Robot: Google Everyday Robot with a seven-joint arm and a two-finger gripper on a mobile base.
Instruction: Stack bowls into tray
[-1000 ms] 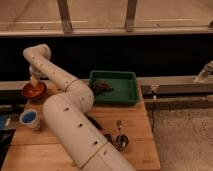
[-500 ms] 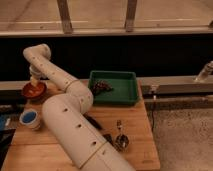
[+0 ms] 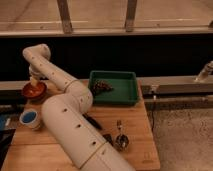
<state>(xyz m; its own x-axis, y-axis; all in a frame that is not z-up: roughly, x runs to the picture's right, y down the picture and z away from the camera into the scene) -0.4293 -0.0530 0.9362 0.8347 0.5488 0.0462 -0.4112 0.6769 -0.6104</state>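
Counts, 1 view only:

- Bowls seen: 1. Red-orange bowl (image 3: pixel 34 91) at far left edge of the wood table (image 3: pixel 135 125), left of the tray and well apart from it. Purple bowl not made out with certainty.
- Tray (image 3: pixel 129 80): 1, dark green, raised sides, set at back of table, right of centre. A dark mottled lump (image 3: pixel 102 87) is seen inside its left part; cannot tell what it is, or whether it is a bowl.
- Arm (image 3: pixel 65 120): 1, cream, perforated w/ small dark holes. It runs from bottom centre up and left, bends by the tray's left side, then reaches back to an elbow at upper left and turns down.
- Gripper (image 3: pixel 34 81): 1, positioned directly over the red-orange bowl, at or just above its rim. Finger state: cannot tell, tips not resolved against the bowl. Contact w/ bowl not confirmed either.
- Cup (image 3: pixel 30 118): 1, pale w/ blue inside, front left of table, near the arm's big link.
- Metal utensil (image 3: pixel 120 140): 1, shiny, w/ rounded end, front right of arm on the table.
- Dark flat object (image 3: pixel 93 121): 1, on table just beside the arm; ID unclear.

Labels/writing: a small mark is noted at the table's front right corner, not legible. No brand readable on arm, tray or bowl.
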